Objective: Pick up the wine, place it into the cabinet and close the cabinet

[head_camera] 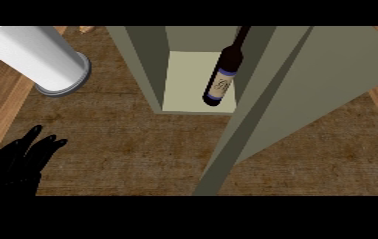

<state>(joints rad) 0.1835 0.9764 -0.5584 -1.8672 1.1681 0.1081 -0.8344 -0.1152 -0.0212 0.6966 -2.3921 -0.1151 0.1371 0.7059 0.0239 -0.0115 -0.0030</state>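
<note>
Wine bottle (223,73) stands inside the cabinet (140,63), on its pale cream shelf floor (188,88), set toward the right side of the opening. Bottle is dark, nearly black, with a pale label framed by blue-violet bands above and below; its neck runs up to the top of the view. It looks upright, though seen from steeply above it leans across the frame. Cabinet is grey-green; left wall shows as a slanted panel, and the cabinet door (295,93) is swung open, its broad face filling the right part of the view, its thin edge running down to the lower middle. The bottle sits just beside that door edge; cannot tell if they touch. Counter (125,153) is dark brown and grainy, with a lighter wooden strip at the far left. A white cylinder with a grey rim (48,63) sits at upper left, well apart from the cabinet. Left hand (26,155) is black, at the lower left edge, fingers straight and spread, pointing up, holding nothing, resting well apart from bottle and cabinet. Right hand does not show anywhere.
</note>
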